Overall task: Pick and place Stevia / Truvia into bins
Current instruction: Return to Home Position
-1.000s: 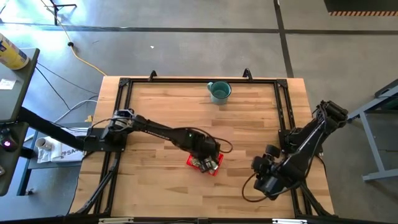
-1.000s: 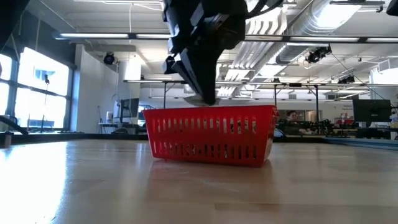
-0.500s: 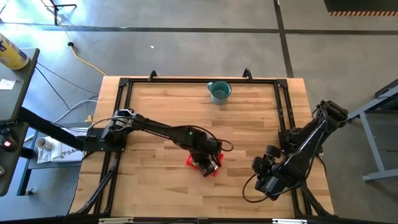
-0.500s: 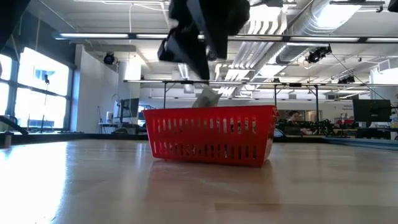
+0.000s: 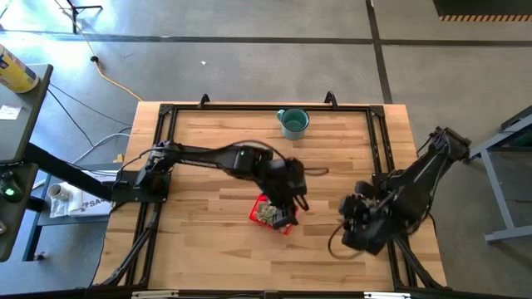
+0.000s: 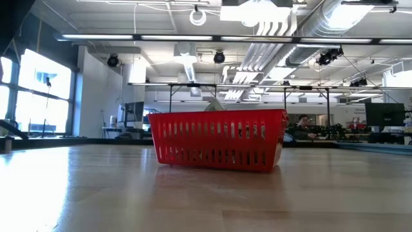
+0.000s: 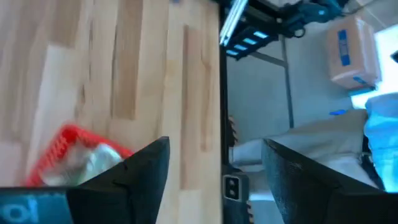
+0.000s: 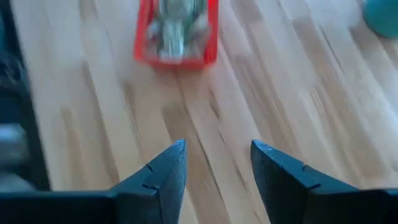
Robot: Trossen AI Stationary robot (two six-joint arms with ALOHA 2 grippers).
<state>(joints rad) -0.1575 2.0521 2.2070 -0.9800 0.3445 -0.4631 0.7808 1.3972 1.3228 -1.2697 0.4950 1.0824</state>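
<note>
The red basket (image 5: 273, 214) stands on the table near its middle, seen side-on in the low view (image 6: 219, 138). Pale Stevia packets (image 5: 268, 213) lie piled inside it (image 8: 177, 22), and one packet's corner (image 6: 214, 105) sticks up above the rim. My left gripper (image 5: 293, 198) hangs above the basket's far right side, open, with nothing between its fingers (image 7: 214, 162). My right gripper (image 5: 349, 218) hovers to the basket's right, open and empty (image 8: 217, 155), pointing toward the basket.
A teal mug (image 5: 293, 122) stands near the table's far edge, also at the corner of the right wrist view (image 8: 382, 15). Black frame rails (image 5: 378, 158) run along the table's sides. Bare wood lies between the basket and my right gripper.
My left gripper has opened over the basket and let go of a packet, which dropped in among the others. It then rose, leaving the low view upward, and tipped toward level. My right gripper has risen a little.
</note>
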